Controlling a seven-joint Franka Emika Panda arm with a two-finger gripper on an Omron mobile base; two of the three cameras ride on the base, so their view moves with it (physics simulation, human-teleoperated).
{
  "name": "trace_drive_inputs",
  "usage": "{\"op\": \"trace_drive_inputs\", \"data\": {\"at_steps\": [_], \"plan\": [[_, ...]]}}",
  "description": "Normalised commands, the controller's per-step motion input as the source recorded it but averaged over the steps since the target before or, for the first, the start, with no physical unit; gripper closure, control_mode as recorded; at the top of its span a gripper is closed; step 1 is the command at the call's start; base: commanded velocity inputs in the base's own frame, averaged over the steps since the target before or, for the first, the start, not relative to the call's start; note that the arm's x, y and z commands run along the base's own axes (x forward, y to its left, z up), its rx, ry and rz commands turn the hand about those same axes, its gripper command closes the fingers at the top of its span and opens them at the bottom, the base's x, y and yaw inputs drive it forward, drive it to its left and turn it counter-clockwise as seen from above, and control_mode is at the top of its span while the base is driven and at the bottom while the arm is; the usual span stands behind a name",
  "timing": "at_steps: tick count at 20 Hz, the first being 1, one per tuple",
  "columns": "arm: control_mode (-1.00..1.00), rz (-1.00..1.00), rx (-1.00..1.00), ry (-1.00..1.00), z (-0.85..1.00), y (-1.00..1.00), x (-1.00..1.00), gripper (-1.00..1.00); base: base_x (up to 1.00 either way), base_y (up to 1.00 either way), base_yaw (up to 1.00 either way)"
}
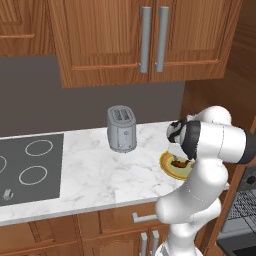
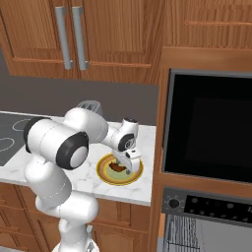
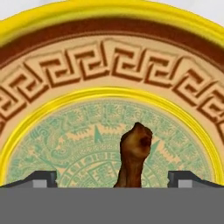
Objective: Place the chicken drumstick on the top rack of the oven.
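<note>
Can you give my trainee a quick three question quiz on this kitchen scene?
1. True or false: the drumstick lies on the plate.
2. The hand is: A) shut on the drumstick, B) open with a finger on each side of the drumstick, C) open over the toaster.
3. Fill in: on the counter, the toaster stands between the plate and the ____.

Key: 1 true; 2 B; 3 stovetop.
</note>
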Motion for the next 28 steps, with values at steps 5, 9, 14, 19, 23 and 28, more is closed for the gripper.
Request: {"op": "trace_drive_inputs", "data": {"at_steps": [5,9,14,19,23,28], "plan": [[-1.00,-0.01,0.00,0.00,-0.35,0.00,0.00,-1.00,0.00,0.00,0.00],[-1.00,-0.01,0.04,0.00,-0.28,0.01,0.00,1.00,0.00,0.00,0.00],[-1.00,-0.03,0.04,0.00,-0.25,0.00,0.00,1.00,0.00,0.00,0.00],[-1.00,-0.07,0.00,0.00,-0.05,0.00,0.00,1.00,0.00,0.00,0.00],[-1.00,-0.09,0.00,0.00,0.00,0.00,0.00,1.00,0.00,0.00,0.00],[-1.00,-0.10,0.00,0.00,0.02,0.00,0.00,1.00,0.00,0.00,0.00]]}}
